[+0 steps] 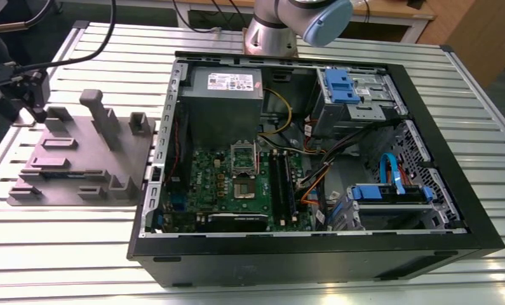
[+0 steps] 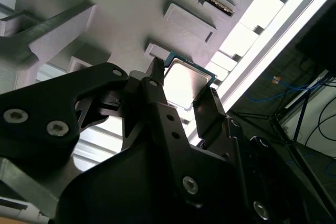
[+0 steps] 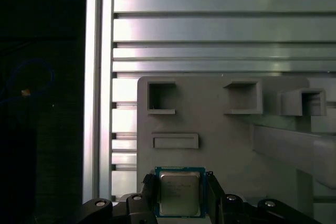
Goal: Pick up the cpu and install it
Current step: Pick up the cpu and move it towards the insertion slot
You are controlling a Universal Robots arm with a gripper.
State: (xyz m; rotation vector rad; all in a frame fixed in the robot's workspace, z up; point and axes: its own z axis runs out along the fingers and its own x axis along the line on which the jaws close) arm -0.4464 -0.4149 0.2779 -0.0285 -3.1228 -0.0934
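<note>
The cpu (image 3: 179, 193), a small square chip with a shiny metal top and a thin rim, sits between my two black fingers (image 3: 149, 188) at a corner of the grey fixture plate (image 3: 210, 129). My gripper (image 3: 180, 195) is shut on the cpu, one finger against each of two opposite edges. The second wrist view shows the same grip on the cpu (image 2: 185, 82) from above, with the gripper (image 2: 185, 90) just off the plate (image 2: 131, 3). In the exterior view the gripper (image 1: 35, 105) hangs over the plate's far left corner (image 1: 44, 149).
An open computer case (image 1: 320, 254) lies at the exterior view's right, its motherboard (image 1: 235, 190) showing a bare square socket (image 1: 245, 185). Upright blocks and posts (image 1: 100, 117) stand on the fixture plate. The slatted metal table (image 1: 66, 248) carries everything.
</note>
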